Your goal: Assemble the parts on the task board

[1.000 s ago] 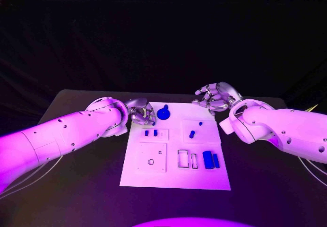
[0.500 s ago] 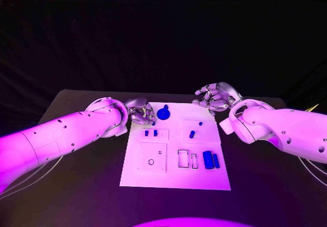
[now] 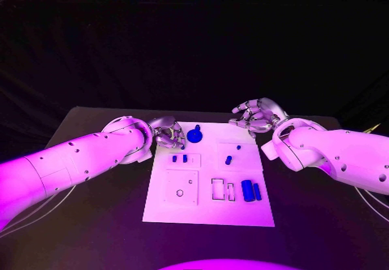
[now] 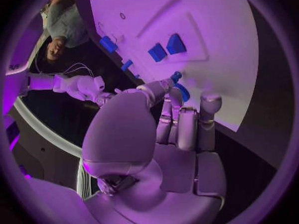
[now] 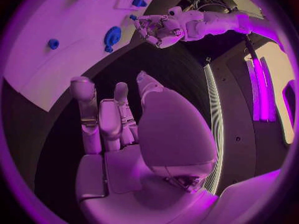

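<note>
Head view: the task board (image 3: 209, 202) is taken as the landmark; it is seen lying flat at the middle of the black table (image 3: 97, 185), with both arms reaching in along its far corners.
Left hand (image 3: 168, 135): placed at the far left corner of the task board, fingers curled downward over the board's edge. In the left wrist view the fingertips (image 4: 176, 76) are seen close to a small blue piece; whether it is pinched cannot be told.
Right hand (image 3: 258, 117): held above the table just beyond the far right corner of the task board, palm turned down, fingers loosely curled and apart, with nothing seen in them.
Round blue part (image 3: 194, 135): seated near the far edge of the task board, just beside the left hand.
Two small blue parts (image 3: 180, 159): set side by side in the raised panel on the board's left half, nearer than the round part.
Blue pegs (image 3: 233, 154): placed on the square panel of the board's right half, one short and one longer.
Two blue blocks (image 3: 252, 190): laid side by side at the board's right edge, just beside two empty rectangular slots (image 3: 224, 189).
Plate with ring hole (image 3: 181, 187): located on the board's near left half.
</note>
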Available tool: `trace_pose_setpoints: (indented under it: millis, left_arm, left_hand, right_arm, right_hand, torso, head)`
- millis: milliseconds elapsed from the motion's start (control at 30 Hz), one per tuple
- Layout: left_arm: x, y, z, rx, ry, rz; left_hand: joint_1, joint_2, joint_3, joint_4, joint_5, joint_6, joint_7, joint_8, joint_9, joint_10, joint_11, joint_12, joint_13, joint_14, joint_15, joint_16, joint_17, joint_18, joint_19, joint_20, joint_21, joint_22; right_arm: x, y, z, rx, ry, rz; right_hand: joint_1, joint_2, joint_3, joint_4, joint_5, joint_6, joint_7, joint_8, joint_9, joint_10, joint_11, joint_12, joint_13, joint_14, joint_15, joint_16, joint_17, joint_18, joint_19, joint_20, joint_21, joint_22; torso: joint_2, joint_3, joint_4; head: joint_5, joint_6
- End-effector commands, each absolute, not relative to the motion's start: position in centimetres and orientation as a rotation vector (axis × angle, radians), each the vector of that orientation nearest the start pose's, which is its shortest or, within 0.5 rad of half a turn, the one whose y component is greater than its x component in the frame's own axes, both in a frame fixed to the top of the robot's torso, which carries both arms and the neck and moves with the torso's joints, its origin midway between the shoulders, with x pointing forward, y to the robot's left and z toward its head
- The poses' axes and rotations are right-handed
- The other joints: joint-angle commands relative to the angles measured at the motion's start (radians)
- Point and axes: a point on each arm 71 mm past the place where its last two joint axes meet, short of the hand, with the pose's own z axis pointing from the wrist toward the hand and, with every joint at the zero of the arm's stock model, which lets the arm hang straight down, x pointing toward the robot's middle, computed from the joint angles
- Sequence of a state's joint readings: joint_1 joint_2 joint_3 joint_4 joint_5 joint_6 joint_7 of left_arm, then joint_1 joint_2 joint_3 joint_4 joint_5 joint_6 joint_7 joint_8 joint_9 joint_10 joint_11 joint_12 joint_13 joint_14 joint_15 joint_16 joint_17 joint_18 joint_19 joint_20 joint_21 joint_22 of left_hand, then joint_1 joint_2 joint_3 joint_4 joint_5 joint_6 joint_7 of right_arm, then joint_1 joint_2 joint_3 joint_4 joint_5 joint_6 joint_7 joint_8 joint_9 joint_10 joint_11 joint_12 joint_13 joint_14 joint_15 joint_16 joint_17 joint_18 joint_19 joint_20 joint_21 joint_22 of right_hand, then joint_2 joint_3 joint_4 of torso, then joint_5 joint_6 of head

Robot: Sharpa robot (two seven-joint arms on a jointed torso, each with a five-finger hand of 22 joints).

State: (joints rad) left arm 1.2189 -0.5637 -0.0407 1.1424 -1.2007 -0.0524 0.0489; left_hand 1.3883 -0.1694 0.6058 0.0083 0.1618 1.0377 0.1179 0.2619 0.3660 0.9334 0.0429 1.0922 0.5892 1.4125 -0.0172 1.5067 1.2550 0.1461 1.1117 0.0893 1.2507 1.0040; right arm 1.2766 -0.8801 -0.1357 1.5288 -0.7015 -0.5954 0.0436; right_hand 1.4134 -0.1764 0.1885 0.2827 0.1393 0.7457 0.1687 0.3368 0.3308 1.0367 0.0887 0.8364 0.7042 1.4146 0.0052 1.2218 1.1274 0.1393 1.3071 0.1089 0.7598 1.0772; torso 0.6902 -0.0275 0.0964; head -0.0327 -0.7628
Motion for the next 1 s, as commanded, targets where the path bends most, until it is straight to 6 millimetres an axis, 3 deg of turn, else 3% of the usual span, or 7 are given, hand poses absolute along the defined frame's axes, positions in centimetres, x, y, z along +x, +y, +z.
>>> trace_pose_setpoints:
  millis: [33, 300, 633, 733, 800, 900, 1000]
  left_arm:
    - [54.4, 15.5, -21.0, 0.070, 1.911, -0.830]
    - [54.3, 15.7, -20.9, 0.051, 1.902, -0.848]
    - [54.0, 17.3, -19.5, -0.211, 1.833, -1.042]
    - [54.0, 18.3, -18.8, -0.315, 1.788, -1.110]
    - [53.9, 19.1, -18.4, -0.385, 1.754, -1.160]
    - [53.6, 20.3, -17.8, -0.497, 1.704, -1.244]
    - [53.4, 21.2, -17.5, -0.599, 1.671, -1.318]
  left_hand:
    - [-0.014, 0.010, 0.027, -0.008, -0.011, -0.016, -0.001, 0.013, 0.010, 0.006, -0.008, 0.012, 0.004, 0.014, -0.003, 0.022, 0.013, -0.015, 0.011, -0.002, 0.017, 0.015]
    - [-0.016, -0.003, 0.026, -0.011, -0.010, -0.041, 0.004, -0.003, 0.004, -0.005, -0.003, 0.012, 0.000, 0.018, 0.001, 0.023, 0.022, -0.015, 0.013, 0.000, 0.018, 0.018]
    - [-0.073, -0.049, -0.010, 0.035, -0.005, -0.149, 0.032, -0.088, -0.033, -0.059, 0.021, -0.005, -0.021, -0.003, 0.024, 0.020, -0.006, -0.007, -0.025, 0.020, -0.016, -0.026]
    - [-0.058, -0.046, 0.001, 0.046, -0.005, -0.146, 0.048, -0.088, -0.035, -0.126, 0.049, -0.113, -0.089, -0.164, 0.049, -0.049, -0.249, 0.036, -0.209, 0.043, -0.171, -0.233]
    - [-0.046, -0.038, 0.005, 0.046, -0.005, -0.138, 0.051, -0.078, -0.033, -0.130, 0.050, -0.156, -0.122, -0.233, 0.052, -0.090, -0.351, 0.038, -0.220, 0.047, -0.199, -0.250]
    - [-0.015, -0.015, 0.014, 0.031, -0.005, -0.141, 0.060, -0.060, -0.030, -0.140, 0.070, -0.304, -0.235, -0.440, 0.066, -0.293, -0.684, 0.038, -0.242, 0.055, -0.285, -0.303]
    - [0.001, 0.004, 0.017, 0.020, -0.003, -0.139, 0.065, -0.054, -0.031, -0.135, 0.076, -0.347, -0.272, -0.450, 0.067, -0.340, -0.706, 0.038, -0.248, 0.056, -0.302, -0.314]
  right_arm:
    - [49.2, -23.6, -17.5, 0.588, 1.538, 0.904]
    - [49.2, -23.6, -17.5, 0.588, 1.540, 0.903]
    - [49.4, -24.0, -17.7, 0.571, 1.563, 0.888]
    - [49.4, -24.1, -17.9, 0.518, 1.603, 0.872]
    - [49.5, -24.3, -18.0, 0.453, 1.636, 0.849]
    - [49.6, -24.6, -18.3, 0.317, 1.684, 0.796]
    - [49.6, -24.7, -18.4, 0.183, 1.712, 0.737]
  right_hand:
    - [-0.020, -0.003, 0.053, -0.002, 0.002, 0.006, 0.001, 0.016, -0.005, -0.035, -0.006, -0.007, -0.006, 0.000, -0.002, -0.010, -0.001, 0.006, 0.001, -0.005, -0.009, -0.005]
    - [-0.020, -0.003, 0.053, -0.002, 0.002, 0.006, 0.001, 0.016, -0.005, -0.035, -0.006, -0.007, -0.006, 0.000, -0.002, -0.010, -0.001, 0.006, 0.001, -0.005, -0.009, -0.005]
    - [-0.004, -0.008, 0.070, -0.010, 0.002, 0.007, 0.001, 0.023, -0.008, -0.057, -0.006, -0.036, -0.032, 0.000, -0.002, -0.014, 0.000, 0.006, 0.005, -0.005, -0.019, -0.013]
    - [0.018, -0.013, 0.115, -0.016, 0.001, 0.034, 0.001, 0.031, -0.014, -0.062, -0.009, -0.120, -0.105, 0.018, -0.003, 0.014, 0.035, -0.003, 0.033, -0.008, 0.030, 0.016]
    - [0.032, -0.033, 0.169, -0.022, 0.001, 0.056, 0.006, 0.025, -0.025, -0.055, -0.005, -0.234, -0.197, 0.034, -0.001, 0.038, 0.064, -0.010, 0.056, -0.010, 0.081, 0.049]
    - [0.054, -0.055, 0.263, -0.051, 0.001, 0.109, 0.000, 0.023, -0.036, -0.016, -0.003, -0.395, -0.319, 0.047, -0.002, 0.057, 0.077, -0.023, 0.082, -0.010, 0.164, 0.106]
    - [0.052, -0.068, 0.317, -0.079, 0.000, 0.142, -0.004, 0.017, -0.043, 0.029, -0.003, -0.486, -0.385, 0.058, -0.004, 0.079, 0.098, -0.031, 0.095, -0.011, 0.215, 0.142]
  torso:
    - [0.001, 0.0003, 0.0001]
    - [0.001, 0.0004, -0.0009]
    - [-0.001, 0.0009, 0.0004]
    - [-0.002, 0.0010, 0.0007]
    - [-0.002, 0.0001, 0.0009]
    - [-0.003, -0.0005, 0.0013]
    - [-0.001, -0.0011, -0.0009]
  head:
    - [0.000, 0.000]
    - [0.000, 0.001]
    - [-0.004, 0.002]
    - [-0.006, 0.003]
    - [-0.008, 0.006]
    - [-0.012, 0.009]
    - [-0.017, 0.013]
